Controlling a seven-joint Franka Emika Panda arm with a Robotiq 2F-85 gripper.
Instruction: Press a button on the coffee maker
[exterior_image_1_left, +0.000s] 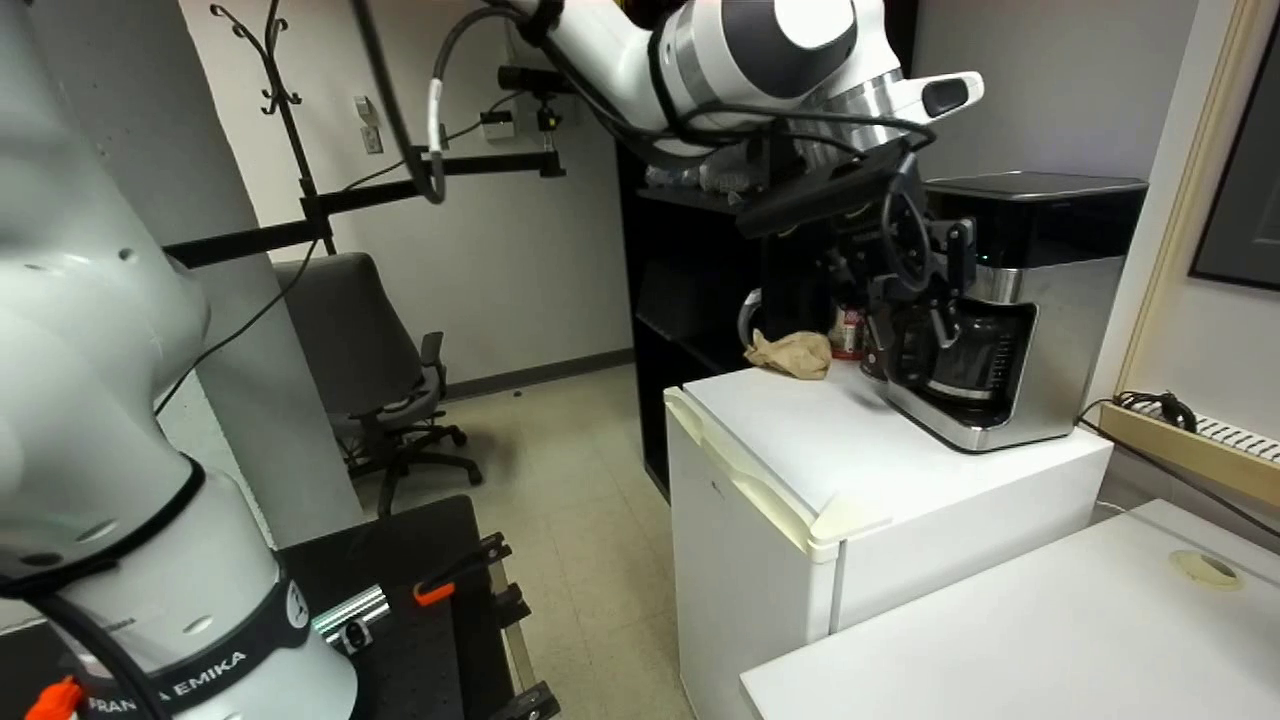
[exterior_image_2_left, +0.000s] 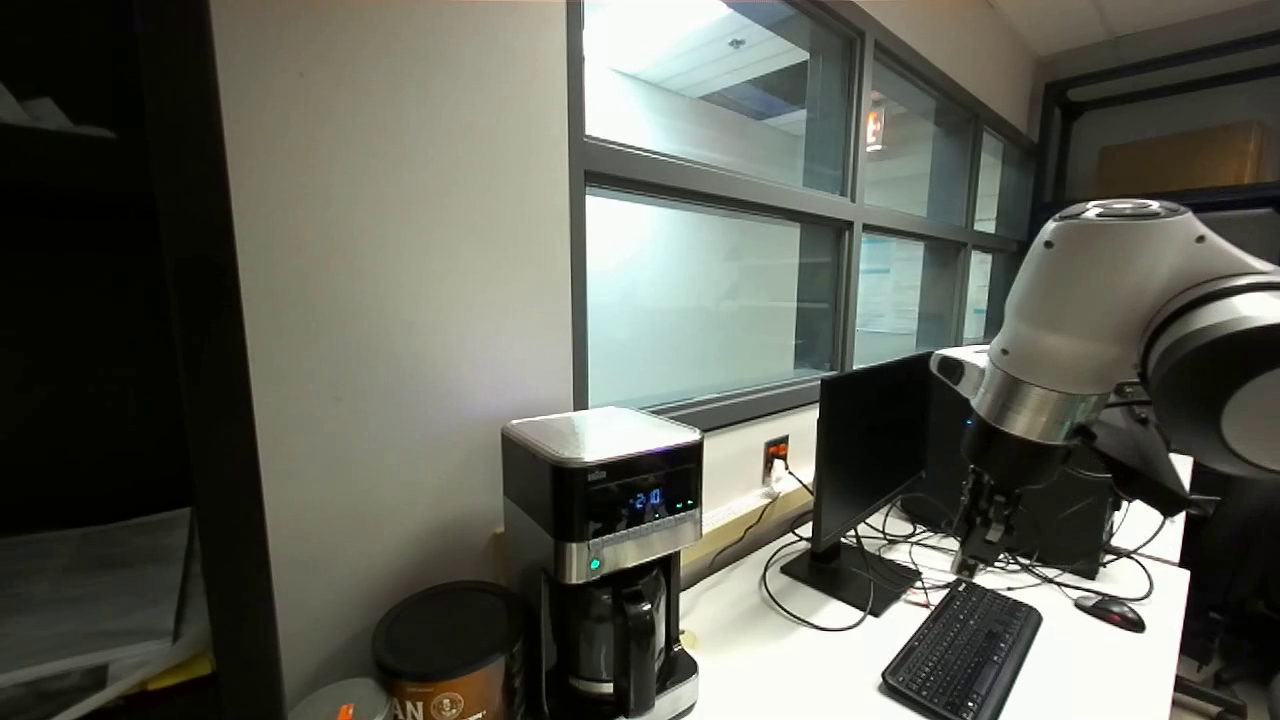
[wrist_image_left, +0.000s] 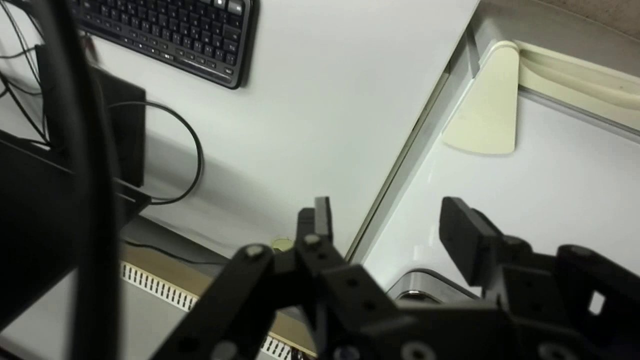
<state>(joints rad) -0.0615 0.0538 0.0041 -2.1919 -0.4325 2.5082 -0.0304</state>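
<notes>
The coffee maker (exterior_image_1_left: 1078, 340) is a black and silver boxy machine with a flat top and a dark glass carafe. It stands upright on a white fridge. In an exterior view its front (exterior_image_2_left: 625, 545) shows a lit blue clock display and a round green lit button (exterior_image_2_left: 594, 564). My gripper (exterior_image_1_left: 950, 298) overlaps it in the other exterior view, but the view with the clock shows the gripper (exterior_image_2_left: 975, 560) well apart, in front of it. In the wrist view the gripper (wrist_image_left: 385, 212) is open with nothing between the fingers. Only a corner of the coffee maker's base (wrist_image_left: 412, 284) shows there; its buttons are hidden.
The white fridge (exterior_image_1_left: 880, 440) stands beside a white desk (exterior_image_1_left: 1020, 630). On the desk are a monitor (exterior_image_2_left: 868, 450), a keyboard (exterior_image_2_left: 965, 650), a mouse (exterior_image_2_left: 1112, 612) and cables. A brown tub (exterior_image_2_left: 450, 650) and a tan crumpled bag (exterior_image_1_left: 795, 354) are near the coffee maker.
</notes>
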